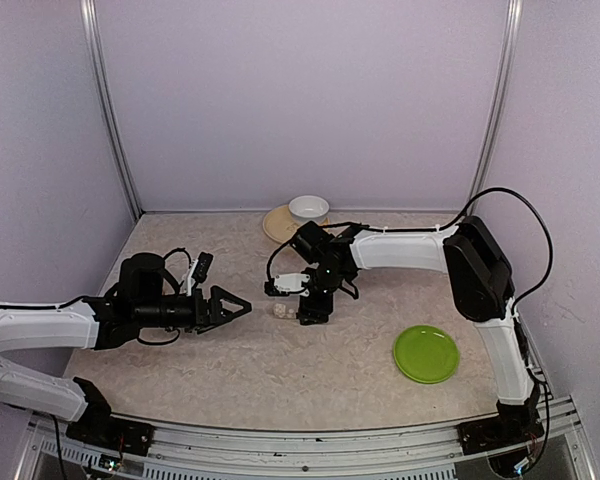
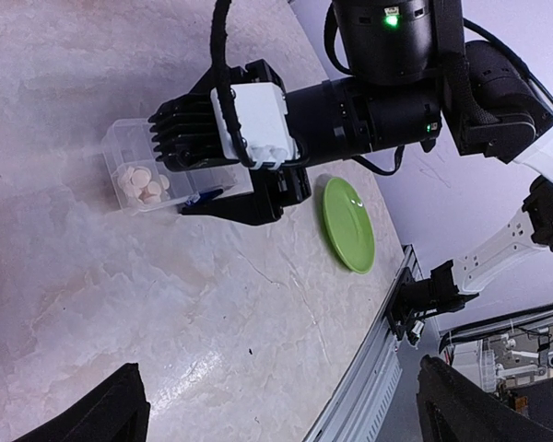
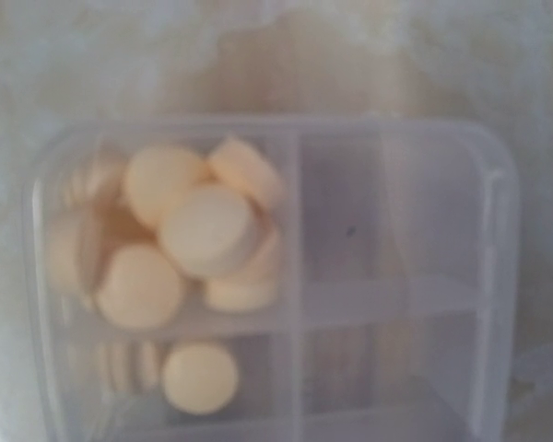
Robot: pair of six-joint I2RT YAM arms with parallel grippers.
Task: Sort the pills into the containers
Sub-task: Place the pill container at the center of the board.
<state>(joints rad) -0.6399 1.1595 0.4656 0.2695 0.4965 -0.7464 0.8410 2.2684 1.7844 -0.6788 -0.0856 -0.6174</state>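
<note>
The containers are a clear, divided pill box (image 3: 396,276) filling the right wrist view, and it lies mid-table (image 1: 280,311) (image 2: 129,147). Several round cream pills (image 3: 198,230) are heaped in its upper-left compartment, also seen as pills (image 2: 141,185) from the left wrist. A single pill (image 3: 200,378) lies in the compartment below. My right gripper (image 1: 293,301) (image 2: 173,173) hovers close over the box with its jaws apart; its fingers do not show in its own view. My left gripper (image 1: 232,305) (image 2: 286,419) is open and holds nothing, left of the box.
A green plate (image 1: 426,353) (image 2: 348,224) lies at the front right. A white bowl (image 1: 308,207) on a tan plate (image 1: 276,224) stands at the back wall. The table's metal front rail (image 2: 378,368) runs along the table's front edge.
</note>
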